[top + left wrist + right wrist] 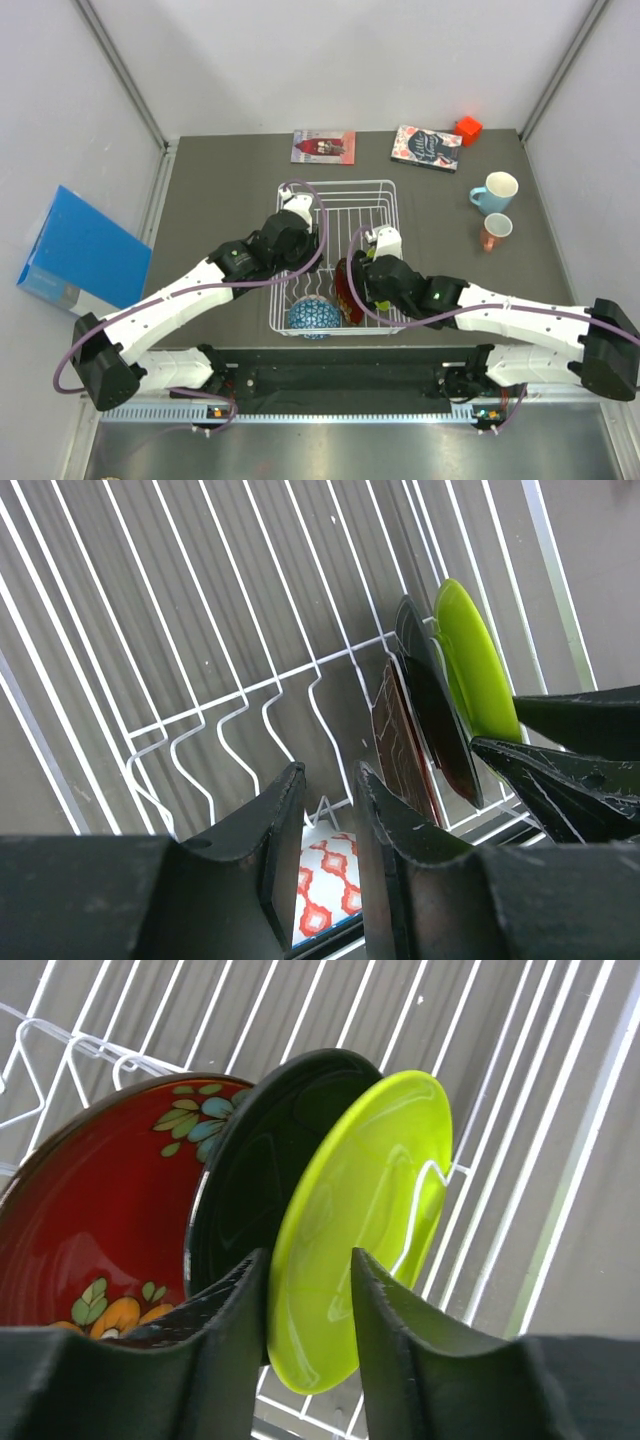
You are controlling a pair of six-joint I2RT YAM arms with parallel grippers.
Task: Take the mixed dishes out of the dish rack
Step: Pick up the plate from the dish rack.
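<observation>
Right gripper (310, 1265) straddles the lime green plate (372, 1185), clamped or not unclear; black plate (268, 1130) half hidden behind.

Upright in the rack (340, 183) stand lime plate (360, 1220), black plate (262, 1145), red plate (100, 1210).

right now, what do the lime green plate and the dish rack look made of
Lime green plate: glossy, probably plastic or melamine, going by the sharp highlights and thin rim. Dish rack: thin bent wire, likely metal with a smooth white coating.
</observation>
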